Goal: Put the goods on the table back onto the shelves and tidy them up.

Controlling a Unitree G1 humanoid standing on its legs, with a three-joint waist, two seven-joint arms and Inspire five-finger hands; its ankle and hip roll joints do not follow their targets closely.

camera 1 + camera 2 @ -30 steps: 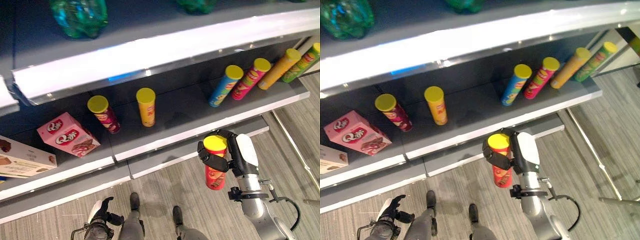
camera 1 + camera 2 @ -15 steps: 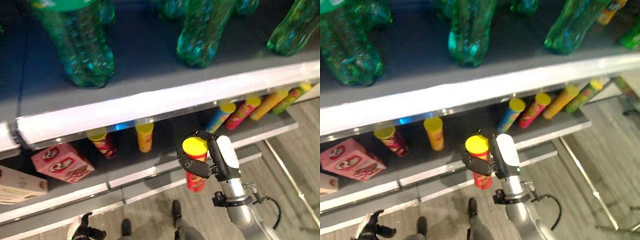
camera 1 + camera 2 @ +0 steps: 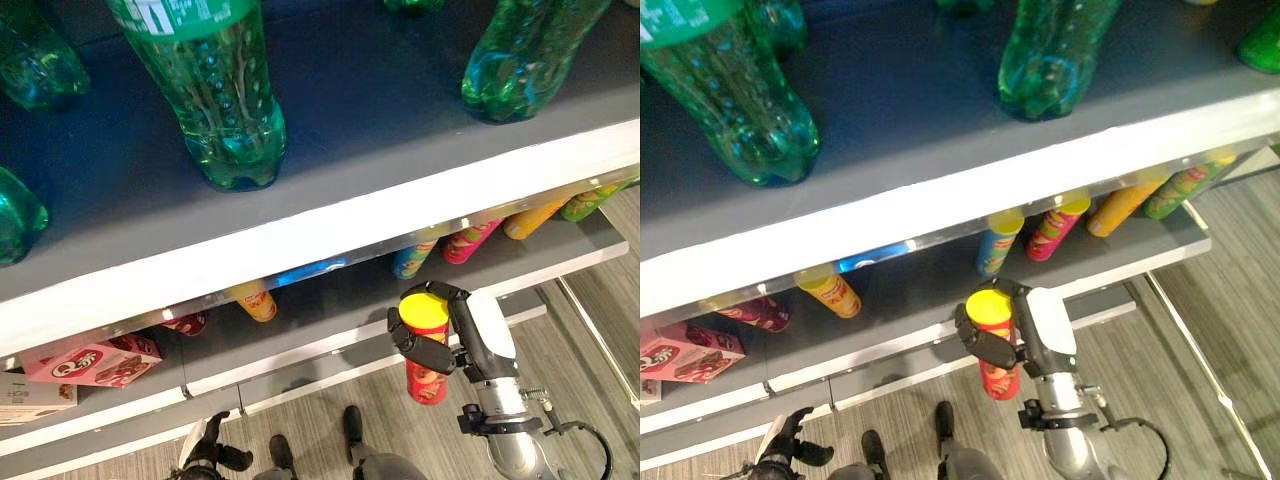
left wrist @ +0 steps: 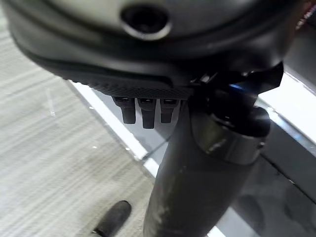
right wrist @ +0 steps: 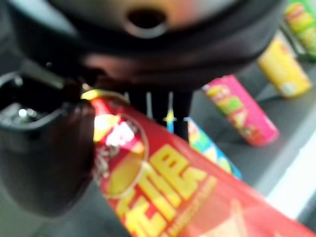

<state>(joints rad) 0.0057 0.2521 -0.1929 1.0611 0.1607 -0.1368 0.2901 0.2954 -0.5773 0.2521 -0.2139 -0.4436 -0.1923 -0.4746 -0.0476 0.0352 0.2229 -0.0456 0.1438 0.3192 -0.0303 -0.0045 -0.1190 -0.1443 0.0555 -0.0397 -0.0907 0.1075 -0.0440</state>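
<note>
In the lower right of the left eye view, the right robot hand has its dark fingers and thumb curled round the upper part of a red crisp tube with a yellow lid, holding it upright in the air in front of the lower shelf and above the grey floor. The right wrist view shows the same red tube lying across the palm with the fingers closed behind it. A tube like this is probably light and stiff, a thin-walled cylinder with a smooth printed skin that could slide in the fingers and could dent if squeezed hard; the contents are likely fragile, so a gentle set-down seems wise. The present hold just below the lid looks sound; a grip nearer the middle of the body would likely steady it better when it goes under the shelf edge. On the lower shelf stand other tubes: a yellow tube, a blue tube, a pink tube, an orange tube and a green tube, with a pink box at the lower left. Green bottles stand on the upper shelf. The left robot hand hangs low at the bottom edge, its fingers spread open, holding nothing.
</note>
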